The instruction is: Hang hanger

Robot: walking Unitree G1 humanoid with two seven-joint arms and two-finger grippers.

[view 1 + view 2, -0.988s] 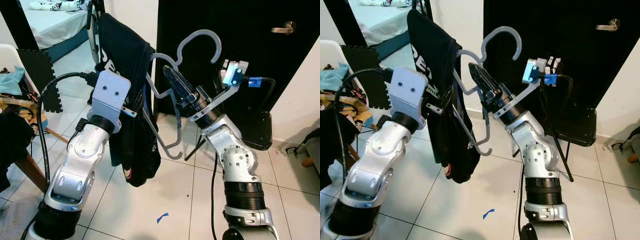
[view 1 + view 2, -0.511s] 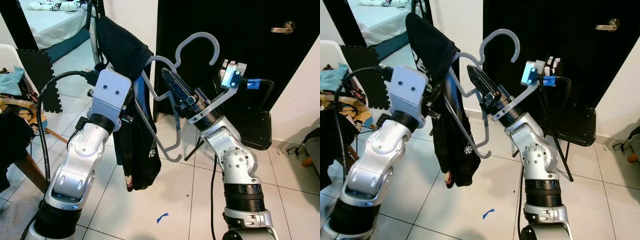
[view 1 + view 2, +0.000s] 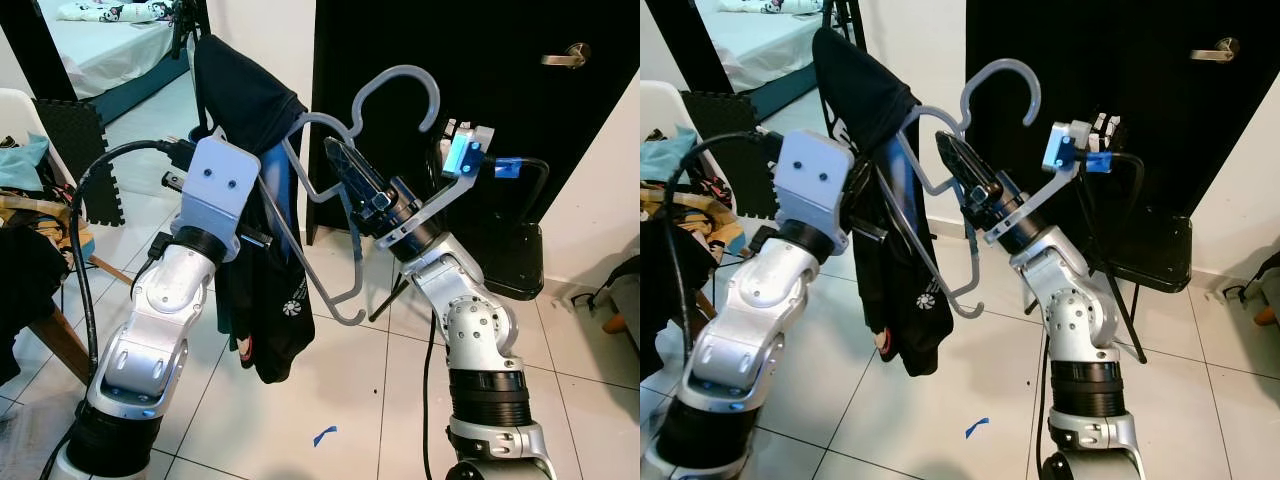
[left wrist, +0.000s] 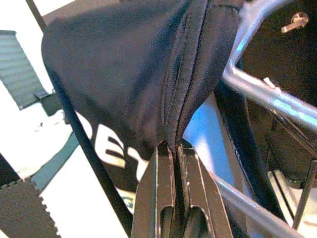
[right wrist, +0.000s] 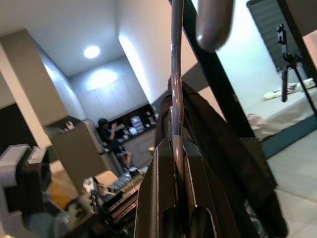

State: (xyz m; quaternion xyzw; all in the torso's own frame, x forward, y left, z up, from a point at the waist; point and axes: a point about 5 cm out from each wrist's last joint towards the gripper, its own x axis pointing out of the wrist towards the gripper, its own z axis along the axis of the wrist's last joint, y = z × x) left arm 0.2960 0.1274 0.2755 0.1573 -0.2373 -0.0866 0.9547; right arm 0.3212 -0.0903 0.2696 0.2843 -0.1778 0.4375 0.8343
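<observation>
Both claws raised, pale grey plastic hanger held between them, black fabric garment draped on its left shoulder.
Right claw [image 3: 345,163] clamped on the hanger [image 3: 345,215] wire below its curved hook; left claw [image 4: 173,148] pinched narrow on the garment [image 3: 262,240] seam. White print on cloth, partly readable "DE". Versus 1 s ago, garment hem has swung lower left; hanger unmoved.

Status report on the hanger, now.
Right hand shut on grey hanger. Left hand pinching black garment draped on it. Not hung yet.
</observation>
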